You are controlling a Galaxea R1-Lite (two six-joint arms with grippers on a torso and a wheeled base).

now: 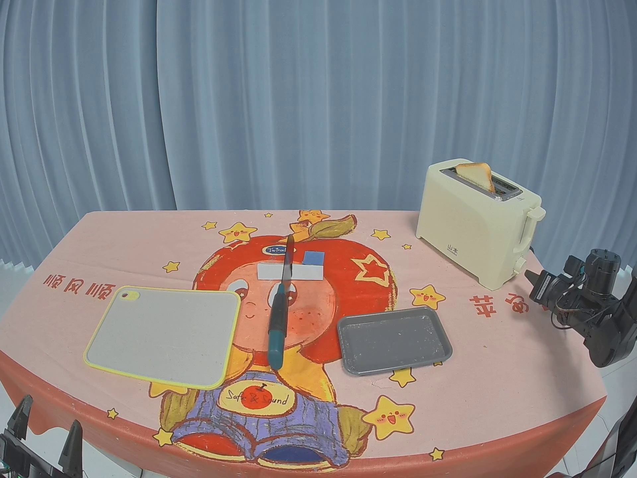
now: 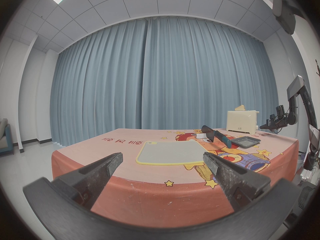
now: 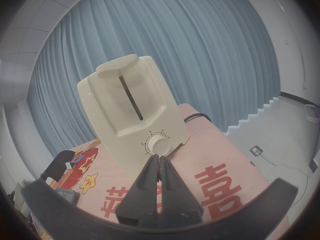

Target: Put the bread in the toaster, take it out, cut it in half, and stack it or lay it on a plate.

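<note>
Bread (image 1: 476, 174): a tan-crusted slice was seen tilted in the toaster (image 1: 474, 230), at the table's (image 1: 478, 393) 2 o'clock.
Right gripper (image 3: 159, 160): fingers were pressed together, nothing held.
Left gripper (image 2: 162, 156): fingers were spread wide, nothing held.

Blue curtain (image 1: 318, 87) behind pink cartoon tablecloth (image 1: 504, 380)

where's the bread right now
In the head view the bread sticks up from the toaster slot, far right, beyond the grey tray.

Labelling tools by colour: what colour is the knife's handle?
Teal; the knife handle shows best in the head view.
</note>
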